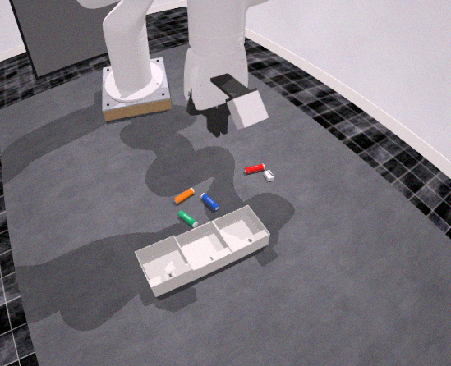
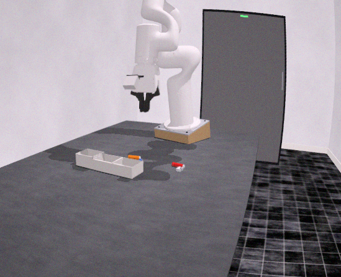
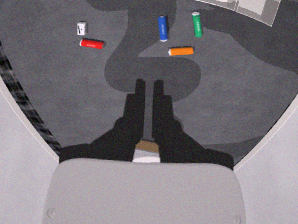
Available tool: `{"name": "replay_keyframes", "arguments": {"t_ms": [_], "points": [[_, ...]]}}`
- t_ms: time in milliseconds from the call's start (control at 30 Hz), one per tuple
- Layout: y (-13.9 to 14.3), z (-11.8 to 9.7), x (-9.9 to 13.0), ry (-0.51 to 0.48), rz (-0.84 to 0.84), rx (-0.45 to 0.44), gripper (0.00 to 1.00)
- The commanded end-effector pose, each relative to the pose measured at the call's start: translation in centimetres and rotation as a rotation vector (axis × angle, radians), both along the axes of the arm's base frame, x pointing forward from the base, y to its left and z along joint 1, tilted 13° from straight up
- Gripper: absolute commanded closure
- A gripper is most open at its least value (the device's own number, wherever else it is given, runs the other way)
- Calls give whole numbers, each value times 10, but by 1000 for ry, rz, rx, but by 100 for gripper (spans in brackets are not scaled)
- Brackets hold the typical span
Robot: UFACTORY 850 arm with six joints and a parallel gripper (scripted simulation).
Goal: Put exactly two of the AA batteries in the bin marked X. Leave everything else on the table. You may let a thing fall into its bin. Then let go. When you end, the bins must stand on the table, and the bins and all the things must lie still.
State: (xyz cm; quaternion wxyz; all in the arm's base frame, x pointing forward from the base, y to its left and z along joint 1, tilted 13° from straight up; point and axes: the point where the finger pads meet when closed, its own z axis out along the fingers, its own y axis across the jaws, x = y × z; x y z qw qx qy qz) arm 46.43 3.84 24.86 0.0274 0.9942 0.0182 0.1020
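Note:
My gripper (image 1: 219, 134) (image 2: 144, 110) (image 3: 149, 92) is partly open and empty, pointing down high above the table, on the robot-base side of the batteries. A red battery (image 1: 255, 168) (image 2: 177, 164) (image 3: 92, 44) lies apart. An orange battery (image 1: 184, 196) (image 2: 133, 157) (image 3: 181, 51), a blue battery (image 1: 209, 202) (image 3: 163, 28) and a green battery (image 1: 187, 218) (image 3: 197, 25) lie close together beside the bins. The white bins (image 1: 217, 263) (image 2: 104, 168) form one row of three compartments. No battery shows in them. Their marks are too small to read.
A small white block (image 1: 269, 176) (image 2: 180, 169) (image 3: 81, 28) with dark marks lies right by the red battery. The robot base (image 1: 137, 110) (image 2: 172, 136) stands at the far end of the table. The left compartment shows a bright patch I cannot identify.

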Motion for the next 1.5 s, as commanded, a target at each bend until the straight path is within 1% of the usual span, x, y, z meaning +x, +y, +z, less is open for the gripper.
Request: {"name": "replay_keyframes", "arguments": {"t_ms": [0, 367, 433, 467, 767, 833, 1333, 1400, 1467], "points": [[-3, 0, -6, -8, 9, -9, 93], [-3, 0, -6, -8, 9, -9, 93], [-16, -6, 3, -13, -88, 12, 93], [-22, -9, 7, -14, -109, 16, 93], [-79, -37, 48, -14, -109, 16, 93], [-79, -37, 48, -14, -109, 16, 93], [-173, -84, 116, -14, -109, 16, 93], [-173, -84, 116, -14, -109, 16, 93], [-183, -89, 124, -14, -109, 15, 93]]}}
